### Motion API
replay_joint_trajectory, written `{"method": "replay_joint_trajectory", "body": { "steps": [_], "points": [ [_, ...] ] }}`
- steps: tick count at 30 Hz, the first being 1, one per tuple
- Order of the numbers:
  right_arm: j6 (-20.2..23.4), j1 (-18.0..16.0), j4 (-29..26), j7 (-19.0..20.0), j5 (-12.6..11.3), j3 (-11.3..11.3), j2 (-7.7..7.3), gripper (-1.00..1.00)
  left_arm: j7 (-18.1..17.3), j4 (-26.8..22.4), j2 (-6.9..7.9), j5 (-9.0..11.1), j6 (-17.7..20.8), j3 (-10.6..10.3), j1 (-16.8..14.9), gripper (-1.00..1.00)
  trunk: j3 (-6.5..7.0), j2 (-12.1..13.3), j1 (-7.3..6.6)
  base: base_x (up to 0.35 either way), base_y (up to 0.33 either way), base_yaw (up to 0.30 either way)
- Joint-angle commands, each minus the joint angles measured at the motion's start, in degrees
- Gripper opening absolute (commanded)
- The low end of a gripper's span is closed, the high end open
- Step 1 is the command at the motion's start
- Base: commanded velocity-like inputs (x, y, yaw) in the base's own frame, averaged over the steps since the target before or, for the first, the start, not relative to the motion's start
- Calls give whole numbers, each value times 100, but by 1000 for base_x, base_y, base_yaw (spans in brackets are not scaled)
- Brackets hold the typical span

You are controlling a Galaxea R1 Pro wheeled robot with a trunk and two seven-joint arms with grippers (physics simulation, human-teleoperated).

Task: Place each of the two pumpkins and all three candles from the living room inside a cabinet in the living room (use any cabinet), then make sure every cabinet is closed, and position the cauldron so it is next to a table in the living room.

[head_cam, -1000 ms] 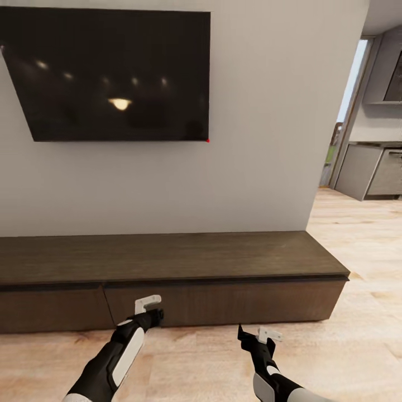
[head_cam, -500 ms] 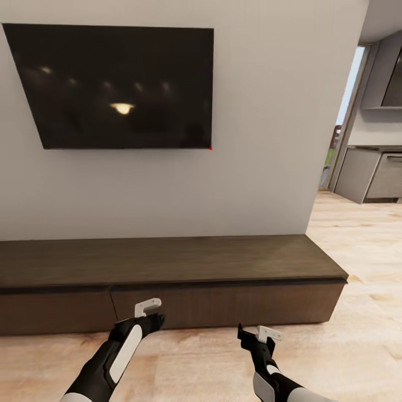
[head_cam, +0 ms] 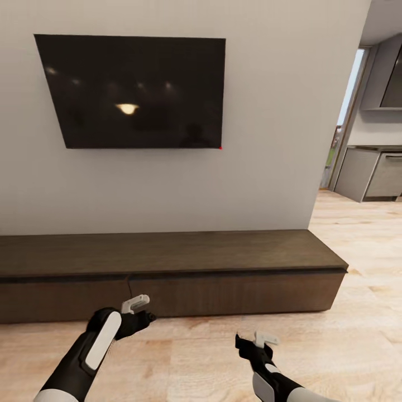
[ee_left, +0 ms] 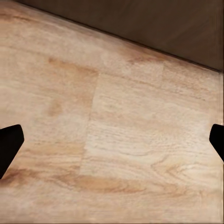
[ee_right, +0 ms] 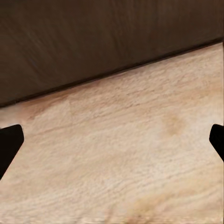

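Closed dark-brown cabinet (head_cam: 167, 268) beneath wall television (head_cam: 134, 92); left gripper (head_cam: 137, 312) and right gripper (head_cam: 254, 343) spread apart, empty, above plank floor (head_cam: 357, 335).

No text, label, brand, number or sign can be read anywhere: the black television (head_cam: 139, 92) on the pale wall carries only reflected ceiling lights on a dark screen and a small red dot at its lower corner, and the dark-brown cabinet (head_cam: 167, 273) below it shows plain, unmarked wood fronts.
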Motion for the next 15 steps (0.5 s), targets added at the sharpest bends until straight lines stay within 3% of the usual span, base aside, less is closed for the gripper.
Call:
{"method": "replay_joint_trajectory", "body": {
  "steps": [1, 6, 15],
  "points": [
    [89, -3, 0, -31, -28, 56, 0, 100, 58, -90, 20, 109, 45, -13, -1, 100, -6, -3, -2, -26, 21, 0],
    [320, -3, -2, -30, -31, 73, 15, 100, 60, -285, 41, 214, 113, -4, 6, 100, -6, -3, -2, -7, 6, 0],
    [296, -3, -2, -19, -39, 44, 20, 100, 68, -288, 43, 227, 200, -9, 6, 100, 156, 358, -199, 0, 0, 0]
  ]
}}
